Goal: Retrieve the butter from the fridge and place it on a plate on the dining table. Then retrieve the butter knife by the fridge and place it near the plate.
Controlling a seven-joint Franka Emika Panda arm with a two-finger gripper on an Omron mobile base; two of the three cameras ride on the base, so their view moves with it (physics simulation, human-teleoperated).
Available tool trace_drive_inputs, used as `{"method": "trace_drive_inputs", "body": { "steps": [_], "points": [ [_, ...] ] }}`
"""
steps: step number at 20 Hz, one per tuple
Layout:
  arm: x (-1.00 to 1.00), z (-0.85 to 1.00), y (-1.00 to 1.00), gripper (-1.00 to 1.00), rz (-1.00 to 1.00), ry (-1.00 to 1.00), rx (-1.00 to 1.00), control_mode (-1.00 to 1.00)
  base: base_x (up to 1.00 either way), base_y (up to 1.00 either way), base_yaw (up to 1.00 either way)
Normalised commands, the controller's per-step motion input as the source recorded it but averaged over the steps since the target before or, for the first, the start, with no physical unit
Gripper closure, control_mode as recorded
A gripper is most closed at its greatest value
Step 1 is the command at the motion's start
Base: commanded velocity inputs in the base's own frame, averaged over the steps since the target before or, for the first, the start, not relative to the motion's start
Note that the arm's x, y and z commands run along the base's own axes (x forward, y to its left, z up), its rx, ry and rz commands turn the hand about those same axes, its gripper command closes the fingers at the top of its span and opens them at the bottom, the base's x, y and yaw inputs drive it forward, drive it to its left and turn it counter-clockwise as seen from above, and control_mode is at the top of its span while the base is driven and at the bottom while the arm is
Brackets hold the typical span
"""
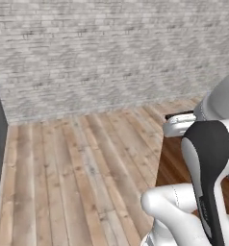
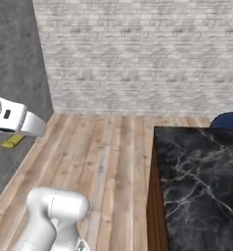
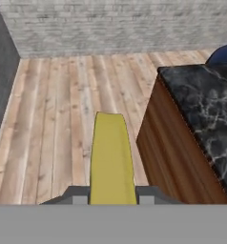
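The butter [image 3: 111, 157], a yellow-olive stick, juts forward from between my gripper [image 3: 113, 198] fingers, which are shut on it. In the right base view the butter [image 2: 13, 141] hangs under my gripper [image 2: 12, 136] at the far left, against the dark grey wall. The dining table [image 3: 201, 102], black veined marble on brown wooden sides, lies ahead and to the right of the gripper, a short way off. Its top [image 2: 201, 181] near me is bare. The plate, the fridge and the butter knife are out of view.
A blue rounded seat [image 2: 227, 120] stands behind the table's far corner. A brick wall [image 1: 111, 53] closes off the back and a dark grey wall [image 2: 15, 59] the left. Open plank floor [image 1: 78, 178] lies between them and the table's side [image 1: 171, 166].
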Motion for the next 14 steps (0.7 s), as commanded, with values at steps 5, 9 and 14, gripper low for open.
{"method": "trace_drive_inputs", "body": {
  "steps": [5, 9, 14],
  "points": [
    [0.0, 0.0, 0.0, 1.0, 0.0, 0.0, 0.0, 1.0, 1.0, 0.23, -0.17],
    [0.0, 0.0, 0.0, 1.0, 0.0, 0.0, 0.0, 1.0, 1.0, 0.43, -0.23],
    [0.0, 0.0, 0.0, 1.0, 0.0, 0.0, 0.0, 1.0, 1.0, 0.92, -0.51]
  ]
}}
